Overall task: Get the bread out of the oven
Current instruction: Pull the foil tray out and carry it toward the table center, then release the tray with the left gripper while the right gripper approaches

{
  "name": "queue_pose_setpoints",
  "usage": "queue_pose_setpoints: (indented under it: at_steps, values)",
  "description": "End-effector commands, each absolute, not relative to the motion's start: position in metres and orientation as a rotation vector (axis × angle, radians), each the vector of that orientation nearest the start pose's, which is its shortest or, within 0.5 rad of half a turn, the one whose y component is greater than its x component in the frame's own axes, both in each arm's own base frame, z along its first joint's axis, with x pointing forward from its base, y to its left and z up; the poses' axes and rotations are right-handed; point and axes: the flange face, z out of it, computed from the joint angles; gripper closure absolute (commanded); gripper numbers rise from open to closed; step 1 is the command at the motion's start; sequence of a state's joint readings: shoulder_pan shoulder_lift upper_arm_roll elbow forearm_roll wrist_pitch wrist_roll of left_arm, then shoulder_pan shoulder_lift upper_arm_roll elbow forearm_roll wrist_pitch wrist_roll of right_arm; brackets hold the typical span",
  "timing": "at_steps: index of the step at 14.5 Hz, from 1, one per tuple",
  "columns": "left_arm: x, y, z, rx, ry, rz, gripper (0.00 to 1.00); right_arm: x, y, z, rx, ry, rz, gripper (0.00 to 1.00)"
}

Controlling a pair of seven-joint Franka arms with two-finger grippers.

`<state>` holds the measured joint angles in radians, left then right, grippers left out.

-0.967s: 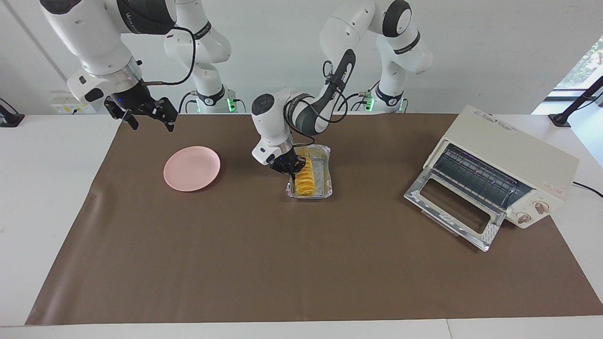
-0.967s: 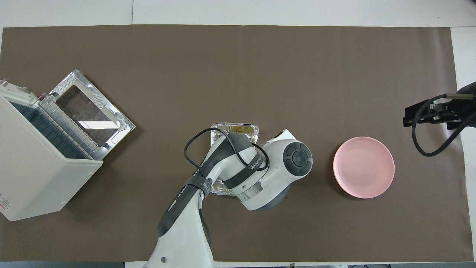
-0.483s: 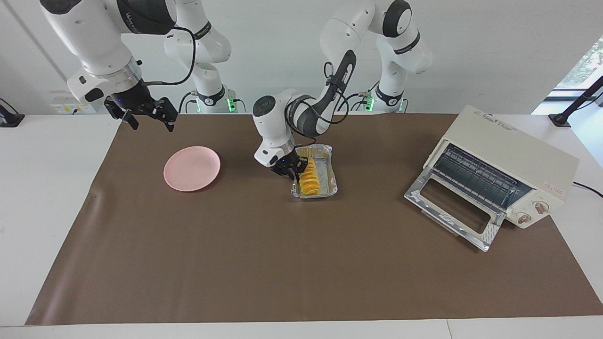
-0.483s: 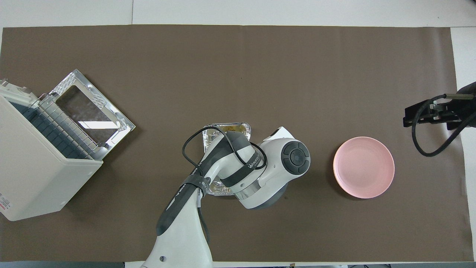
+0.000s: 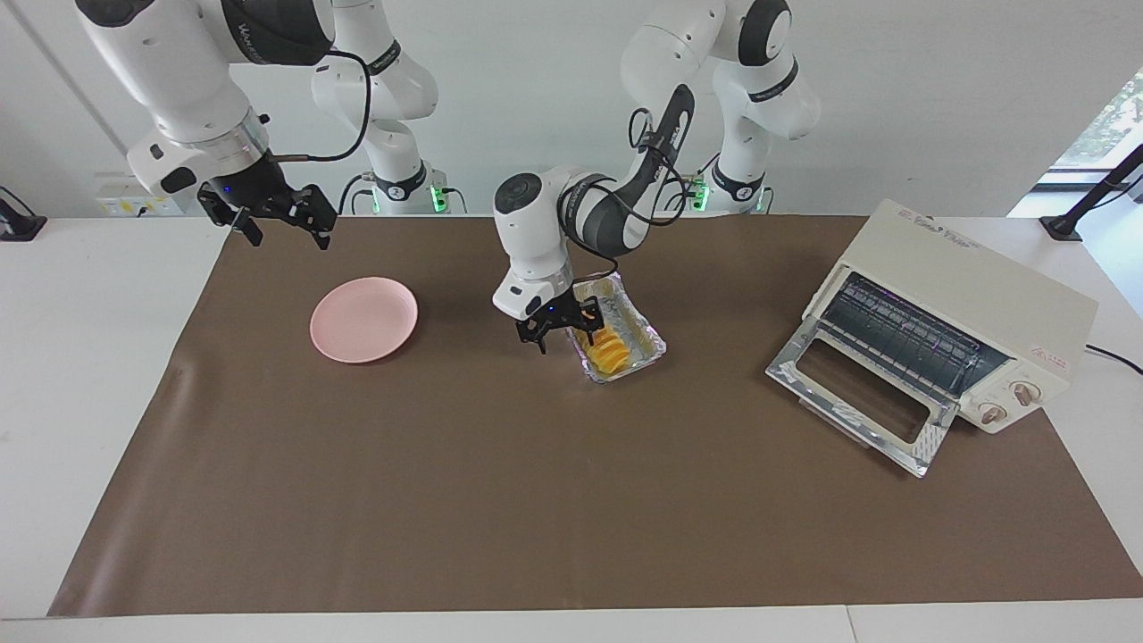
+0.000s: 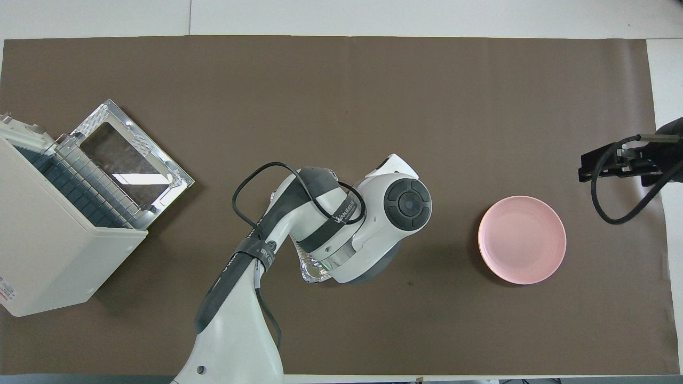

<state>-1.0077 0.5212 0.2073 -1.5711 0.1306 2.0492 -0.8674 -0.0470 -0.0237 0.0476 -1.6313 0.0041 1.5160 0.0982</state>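
Observation:
The bread (image 5: 606, 349), a ridged golden-yellow loaf, lies in a silver foil tray (image 5: 645, 338) on the brown mat, about midway between the pink plate (image 5: 363, 319) and the oven (image 5: 973, 299). The cream-white oven stands at the left arm's end with its glass door (image 5: 862, 397) folded down and its wire rack bare. My left gripper (image 5: 563, 338) hangs open just above the tray's edge on the plate's side, holding nothing. In the overhead view the left arm (image 6: 341, 224) hides the bread; only a corner of the tray (image 6: 312, 273) shows. My right gripper (image 5: 277, 214) waits open, raised over the mat's corner near the plate.
The pink plate (image 6: 522, 239) has nothing on it and sits toward the right arm's end. The oven (image 6: 53, 229) and its lowered door (image 6: 128, 160) take up the left arm's end. The brown mat (image 5: 500, 500) covers most of the table.
The left gripper has gone from shut to open and risen slightly. The foil tray with the bread has slid toward the oven and turned. The right arm has not moved.

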Motion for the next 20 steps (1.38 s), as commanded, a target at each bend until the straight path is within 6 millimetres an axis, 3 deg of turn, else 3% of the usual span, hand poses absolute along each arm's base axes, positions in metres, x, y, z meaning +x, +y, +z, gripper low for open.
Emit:
queue_pose_setpoints:
  at_steps: [1,3,5,8,12,16,18,20]
  values:
    - [0.493,-0.482,0.386,-2.967,0.078,-0.173,0.0,0.538,-0.005,0.607,-3.15,0.126,0.128,0.0]
    - [0.521,-0.432,0.454,-3.065,0.0,-0.145,0.0,0.542,0.002,0.605,-3.15,0.068,0.068,0.0]
    - [0.536,-0.386,0.497,-3.106,-0.036,-0.124,0.0,0.54,0.012,0.598,-3.135,-0.041,0.006,0.0]
    - [0.55,-0.323,0.524,-3.086,0.05,-0.042,0.0,0.548,0.044,0.582,-3.126,-0.14,-0.093,0.0]
    - [0.576,-0.216,0.556,-3.087,0.134,0.009,0.0,0.568,0.082,0.549,-3.107,-0.234,-0.089,0.0]
    - [0.58,-0.13,0.588,-3.094,0.231,0.0,0.0,0.576,0.154,0.507,-3.08,-0.4,-0.104,0.0]
    - [0.574,-0.088,0.609,-3.106,0.226,-0.018,0.0,0.578,0.195,0.469,-3.061,-0.418,-0.158,0.0]
    - [0.568,-0.081,0.608,-3.109,0.216,0.0,0.0,0.576,0.239,0.447,-3.044,-0.374,-0.199,0.0]
